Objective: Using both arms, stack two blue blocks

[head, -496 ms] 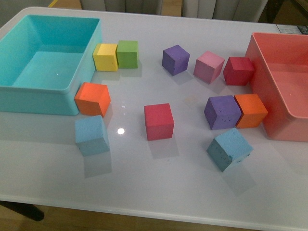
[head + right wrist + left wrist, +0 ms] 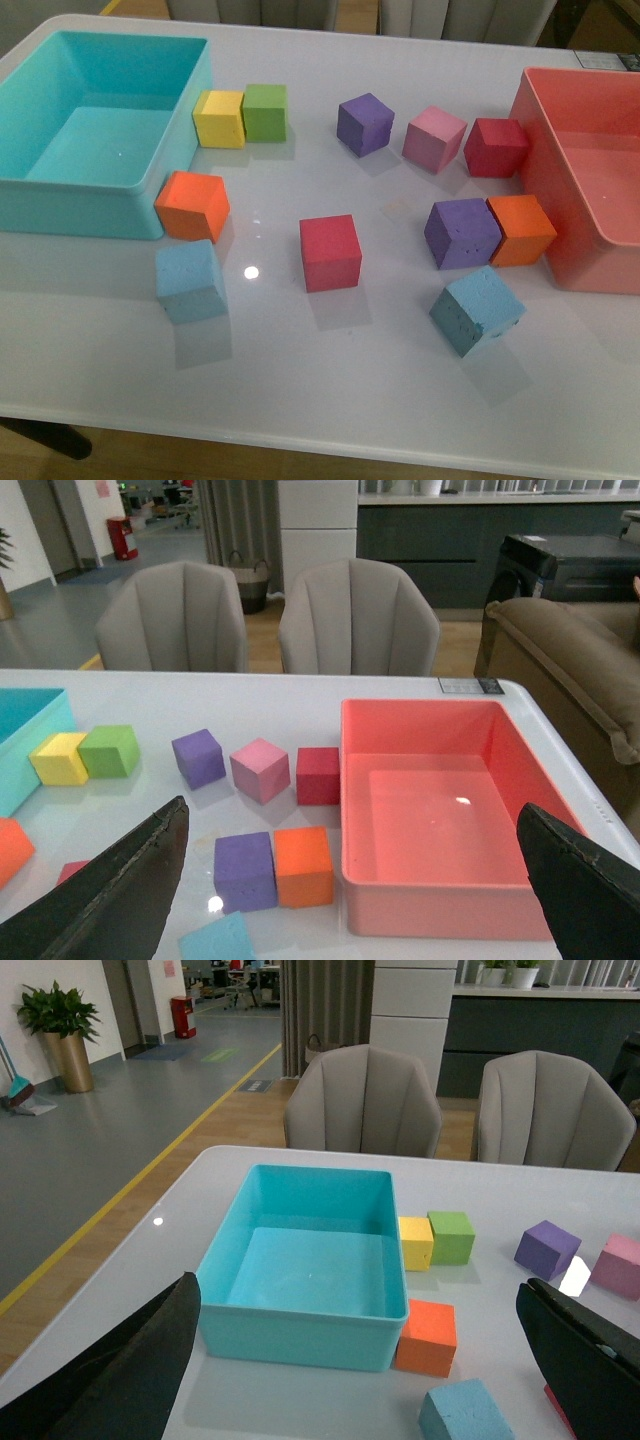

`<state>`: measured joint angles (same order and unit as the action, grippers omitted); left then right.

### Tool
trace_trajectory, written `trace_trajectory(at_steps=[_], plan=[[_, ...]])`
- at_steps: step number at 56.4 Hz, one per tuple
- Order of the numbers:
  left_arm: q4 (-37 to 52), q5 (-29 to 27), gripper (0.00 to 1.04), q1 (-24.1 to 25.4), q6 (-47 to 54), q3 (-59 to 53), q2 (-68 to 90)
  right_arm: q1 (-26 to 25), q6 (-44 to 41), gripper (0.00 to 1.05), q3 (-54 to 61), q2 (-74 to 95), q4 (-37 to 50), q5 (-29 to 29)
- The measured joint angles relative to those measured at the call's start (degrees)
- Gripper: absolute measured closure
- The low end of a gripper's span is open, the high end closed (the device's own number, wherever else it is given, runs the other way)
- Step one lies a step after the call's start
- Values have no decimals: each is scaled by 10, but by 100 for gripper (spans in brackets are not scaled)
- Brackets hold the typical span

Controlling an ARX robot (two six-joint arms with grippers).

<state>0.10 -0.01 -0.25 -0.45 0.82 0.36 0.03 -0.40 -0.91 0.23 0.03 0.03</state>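
Two light blue blocks lie on the white table. One blue block (image 2: 189, 279) is at the front left, just in front of an orange cube (image 2: 192, 205); it also shows in the left wrist view (image 2: 465, 1412). The other blue block (image 2: 477, 309) is at the front right, turned at an angle; its corner shows in the right wrist view (image 2: 216, 941). Neither arm shows in the front view. My left gripper (image 2: 365, 1370) is open and empty, above the table, apart from the blocks. My right gripper (image 2: 350, 890) is open and empty too.
A turquoise bin (image 2: 40, 190) stands at the back left, a red bin (image 2: 560, 215) at the right. Yellow (image 2: 219, 118), green (image 2: 265, 111), purple (image 2: 364, 123), pink (image 2: 434, 138), dark red (image 2: 495, 146), red (image 2: 330, 252), purple (image 2: 461, 232) and orange (image 2: 520, 229) cubes lie scattered between them.
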Motion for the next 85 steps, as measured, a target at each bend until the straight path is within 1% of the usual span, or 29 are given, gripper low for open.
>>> trace_trajectory(at_steps=[23, 24, 25, 26, 28, 30, 31, 34, 37, 45, 48, 51, 55, 61, 66, 71, 85], plan=[[0, 0, 9, 0, 0, 0, 0, 0, 0, 9, 0, 0, 0, 0], [0, 0, 9, 0, 0, 0, 0, -1, -1, 9, -2, 3, -4, -6], [0, 0, 9, 0, 0, 0, 0, -8, -9, 9, -11, 16, -32, -24], [0, 0, 9, 0, 0, 0, 0, -17, -19, 9, -27, 35, -72, -64], [0, 0, 9, 0, 0, 0, 0, -33, -36, 9, -61, 95, -146, -105], [0, 1, 9, 0, 0, 0, 0, -40, -53, 9, -81, 146, -182, -136], [0, 0, 9, 0, 0, 0, 0, -41, -60, 9, -88, 176, -188, -142], [0, 0, 9, 0, 0, 0, 0, -43, -83, 9, -94, 240, -171, -147], [0, 0, 9, 0, 0, 0, 0, -42, -103, 9, -100, 298, -132, -145], [0, 0, 9, 0, 0, 0, 0, -23, -155, 9, -116, 471, 18, -122], [0, 0, 9, 0, 0, 0, 0, -10, -160, 9, -128, 542, 71, -116], [0, 0, 9, 0, 0, 0, 0, 16, -161, 9, -147, 631, 125, -103], [0, 0, 9, 0, 0, 0, 0, 46, -160, 9, -168, 715, 169, -90], [0, 0, 9, 0, 0, 0, 0, 89, -151, 9, -213, 839, 192, -88], [0, 0, 9, 0, 0, 0, 0, 118, -139, 9, -272, 963, 196, -67], [0, 0, 9, 0, 0, 0, 0, 127, -130, 9, -311, 1040, 191, -52], [0, 0, 9, 0, 0, 0, 0, 130, -113, 9, -378, 1144, 181, -43]])
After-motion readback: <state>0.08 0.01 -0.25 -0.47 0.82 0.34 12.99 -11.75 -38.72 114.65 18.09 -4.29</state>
